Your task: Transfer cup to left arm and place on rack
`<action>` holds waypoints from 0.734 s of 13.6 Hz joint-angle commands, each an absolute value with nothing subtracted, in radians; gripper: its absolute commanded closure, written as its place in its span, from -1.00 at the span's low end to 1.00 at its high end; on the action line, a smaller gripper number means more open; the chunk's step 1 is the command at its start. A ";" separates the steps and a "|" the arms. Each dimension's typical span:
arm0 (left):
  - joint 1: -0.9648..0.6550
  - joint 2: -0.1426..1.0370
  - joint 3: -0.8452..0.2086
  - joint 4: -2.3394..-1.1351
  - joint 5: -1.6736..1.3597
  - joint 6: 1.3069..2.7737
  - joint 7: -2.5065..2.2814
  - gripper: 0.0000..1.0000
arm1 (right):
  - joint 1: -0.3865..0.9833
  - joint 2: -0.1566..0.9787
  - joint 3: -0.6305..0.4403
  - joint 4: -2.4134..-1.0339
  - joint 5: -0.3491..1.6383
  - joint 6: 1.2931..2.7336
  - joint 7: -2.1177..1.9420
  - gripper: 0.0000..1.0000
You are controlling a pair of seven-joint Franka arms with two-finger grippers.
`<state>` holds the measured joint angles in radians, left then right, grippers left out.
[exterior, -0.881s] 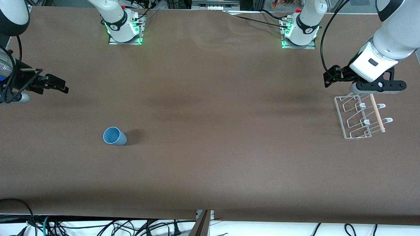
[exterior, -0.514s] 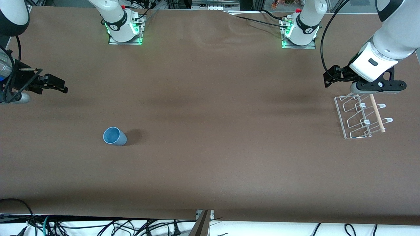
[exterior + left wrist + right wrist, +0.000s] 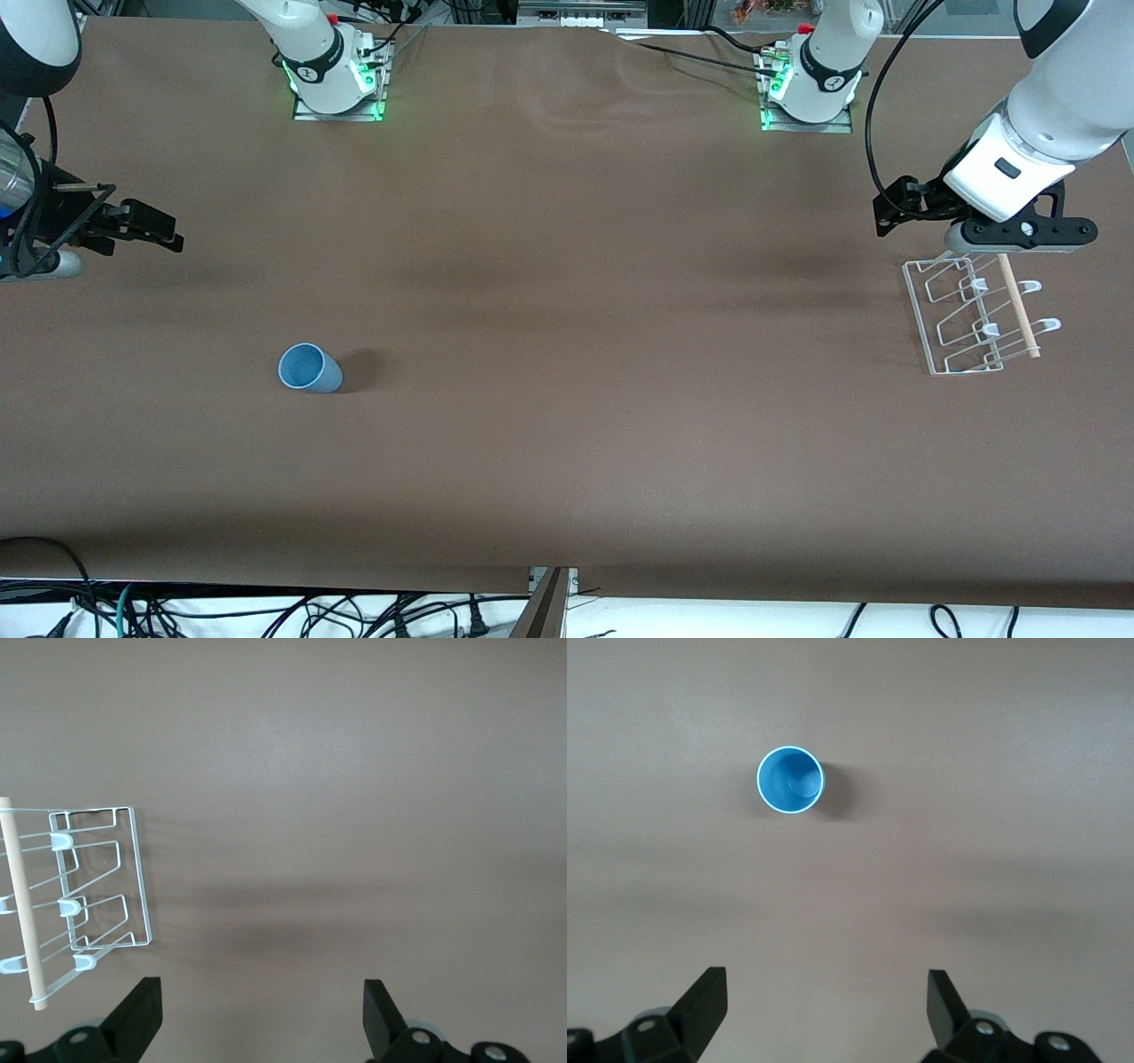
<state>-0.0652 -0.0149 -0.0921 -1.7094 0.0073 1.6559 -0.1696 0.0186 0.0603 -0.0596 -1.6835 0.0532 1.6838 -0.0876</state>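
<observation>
The light-blue cup [image 3: 310, 369] stands upright, mouth up, on the brown table toward the right arm's end. It also shows in the right wrist view [image 3: 790, 780]. My right gripper [image 3: 35, 263] hangs open and empty over the table's edge at that end, well apart from the cup; its jaws [image 3: 824, 1010] stand wide. The white wire rack [image 3: 979, 315] with its wooden dowel [image 3: 1019, 306] sits toward the left arm's end. My left gripper [image 3: 1023, 237] hovers open and empty over the rack's edge farthest from the front camera. The rack [image 3: 97, 886] shows beside its open jaws [image 3: 261, 1014].
The two arm bases [image 3: 337, 75] [image 3: 811, 84] stand along the table edge farthest from the front camera. A thick black cable [image 3: 873, 133] loops from the left arm. Bare brown table [image 3: 620, 354] lies between cup and rack.
</observation>
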 commanded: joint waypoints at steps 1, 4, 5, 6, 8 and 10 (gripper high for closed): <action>-0.064 -0.003 -0.100 -1.681 0.035 1.634 -0.181 -1.00 | 0.012 0.057 -0.048 -1.677 0.020 1.683 -0.100 -0.99; -0.064 -0.003 -0.113 -1.681 0.037 1.635 -0.183 -1.00 | 0.018 0.064 -0.048 -1.675 0.028 1.677 -0.089 -0.99; -0.064 -0.003 -0.114 -1.681 0.037 1.635 -0.183 -1.00 | 0.018 0.063 -0.048 -1.675 0.026 1.677 -0.089 -0.99; -0.064 -0.003 -0.114 -1.681 0.037 1.635 -0.181 -1.00 | 0.018 0.064 -0.048 -1.675 0.025 1.678 -0.090 -0.99; -0.064 -0.003 -0.117 -1.681 0.037 1.634 -0.184 -1.00 | 0.018 0.064 -0.046 -1.675 0.026 1.677 -0.095 -0.99; -0.063 -0.003 -0.117 -1.681 0.037 1.632 -0.183 -1.00 | 0.018 0.064 -0.046 -1.675 0.026 1.677 -0.095 -0.99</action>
<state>-0.0653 -0.0144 -0.1077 -1.7094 0.0073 1.6559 -0.1696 0.0204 0.0645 -0.0527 -1.6836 0.0392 1.6837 -0.0879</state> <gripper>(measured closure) 0.000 0.000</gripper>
